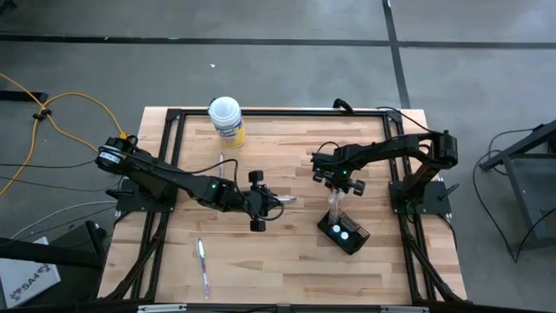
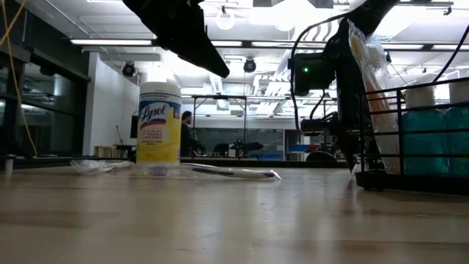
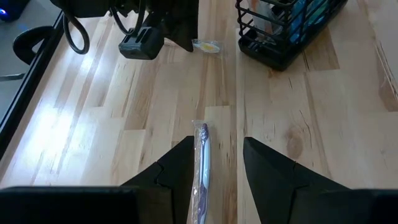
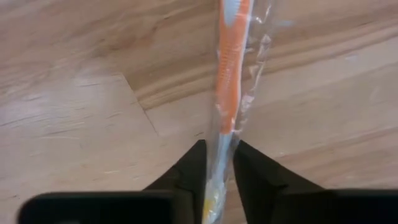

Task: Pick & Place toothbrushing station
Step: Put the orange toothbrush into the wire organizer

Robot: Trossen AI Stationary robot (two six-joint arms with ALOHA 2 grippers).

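On the wooden table [image 1: 287, 252], right of centre, the toothbrushing station [image 1: 343, 233] is seen; the right wrist view shows the right gripper [image 4: 217, 163] clamped on a wrapped orange toothbrush [image 4: 231, 74]. The left gripper [image 3: 217, 155] is held apart over a wrapped toothbrush [image 3: 201, 168].

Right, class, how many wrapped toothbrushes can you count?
4 toothbrushes: one below the left tool, one gripped by the right tool, one near the canister, one alone, front-left. Others may be hidden.

We saw a wooden table [image 1: 287, 261] carrying a black wire holder [image 1: 344, 233], a yellow-labelled canister [image 1: 226, 119] and three wrapped toothbrushes [image 1: 202, 266], one [image 1: 285, 200] below the left fingers.
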